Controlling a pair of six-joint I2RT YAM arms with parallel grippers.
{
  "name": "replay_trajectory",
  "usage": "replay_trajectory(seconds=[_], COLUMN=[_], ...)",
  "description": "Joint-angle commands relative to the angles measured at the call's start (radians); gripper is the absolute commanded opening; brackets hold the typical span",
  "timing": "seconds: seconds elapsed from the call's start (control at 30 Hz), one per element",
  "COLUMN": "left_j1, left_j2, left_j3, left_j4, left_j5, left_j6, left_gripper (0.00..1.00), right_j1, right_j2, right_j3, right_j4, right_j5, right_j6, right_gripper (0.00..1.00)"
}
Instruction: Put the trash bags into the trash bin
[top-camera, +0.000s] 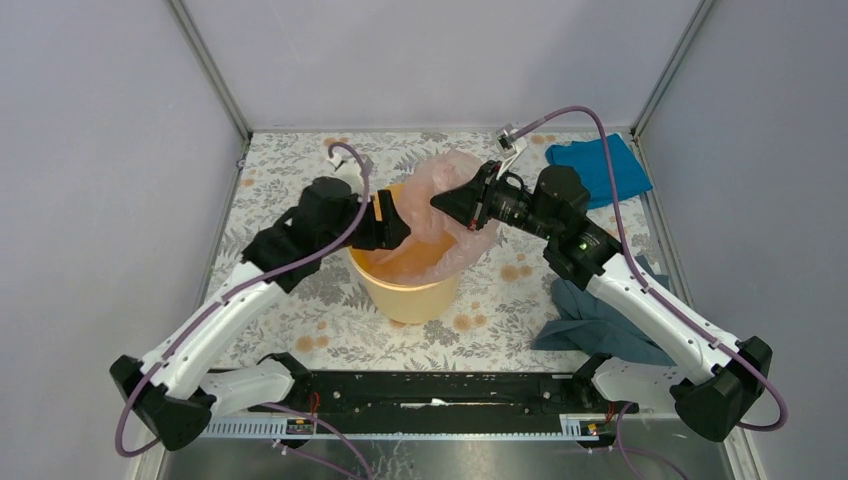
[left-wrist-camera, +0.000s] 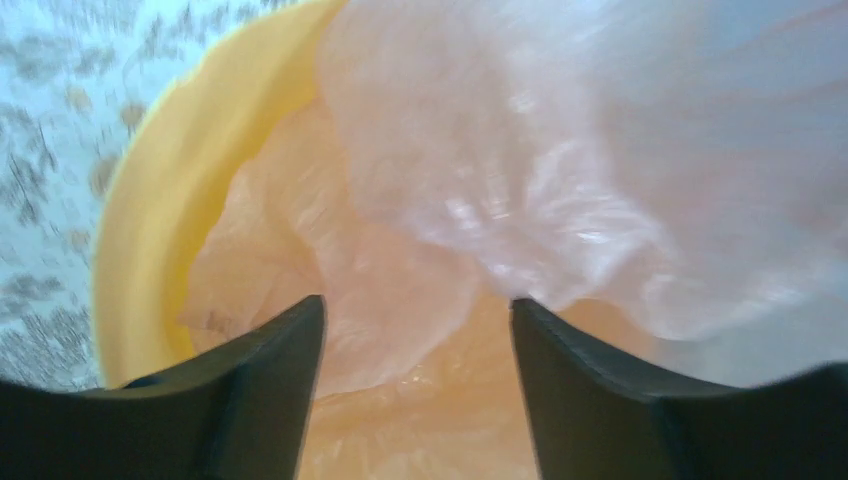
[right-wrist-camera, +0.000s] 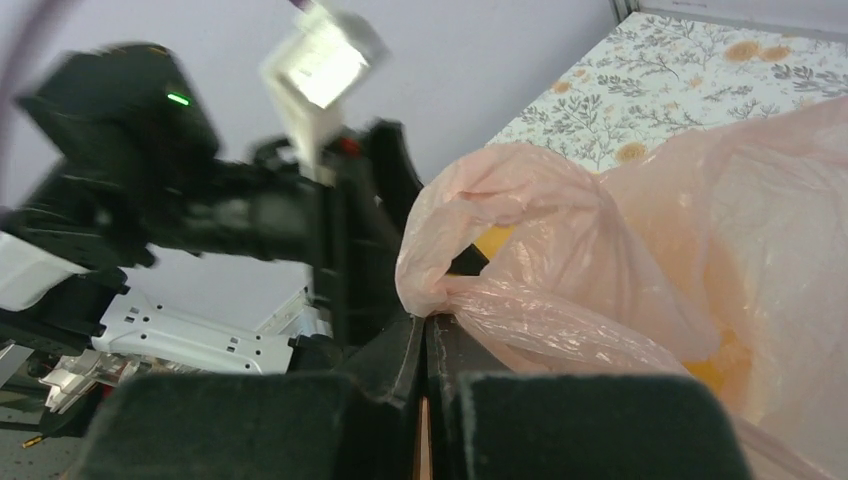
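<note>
Surface (top-camera: 290, 185): a floral-patterned cover is seen under all things.

Left gripper (top-camera: 397, 222): held at the left rim of the bin and pointed across its mouth. In the left wrist view the left gripper (left-wrist-camera: 415, 335) is seen with its jaws set wide apart. Nothing is gripped between them, and bag film is seen beyond the fingers (left-wrist-camera: 270, 390).

Bin (top-camera: 405, 295): stood upright near the middle of the surface, between the two arms. Its yellow rim (left-wrist-camera: 150, 230) is seen bare on the left side.

Bag (top-camera: 452, 185): laid partly inside the bin. The rest is raised above the far and right rim and draped over the right edge. Crinkled pink film (left-wrist-camera: 520, 150) is seen lining the inside.

Right gripper (top-camera: 447, 203): held over the bin from the right. In the right wrist view the right gripper (right-wrist-camera: 428, 335) is seen closed tight on a gathered fold of the bag (right-wrist-camera: 600, 250).

Grey cloth (top-camera: 600, 322): left crumpled under the right arm, apart from the bin.

Blue cloth (top-camera: 600, 165): laid at the far right corner.
</note>
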Motion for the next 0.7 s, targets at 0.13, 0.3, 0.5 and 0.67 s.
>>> replay_trajectory(seconds=[0.13,0.3,0.5,0.67], left_j1=[-0.001,-0.001,-0.003,-0.020], left_j2=[-0.115,-0.196,-0.219,-0.179], left_j3=[0.186,0.200,0.105,-0.023], left_j4=[-0.125,-0.115,0.070,0.277], left_j5=[0.060,0.203,0.512,0.567], left_j6=[0.103,0.143,0.098,0.013], left_gripper=[0.98,0.99,0.99,0.99], right_j1=[0.003,0.003,0.003,0.003], right_j2=[-0.024,0.000,0.031,0.047], right_j3=[0.043,0.056,0.062,0.055], right_j4=[-0.024,-0.012,0.037,0.097], right_j5=[0.047,0.024,0.008,-0.009], right_j6=[-0.020,-0.006,0.033,0.081], right_gripper=[0.00,0.00,0.00,0.00])
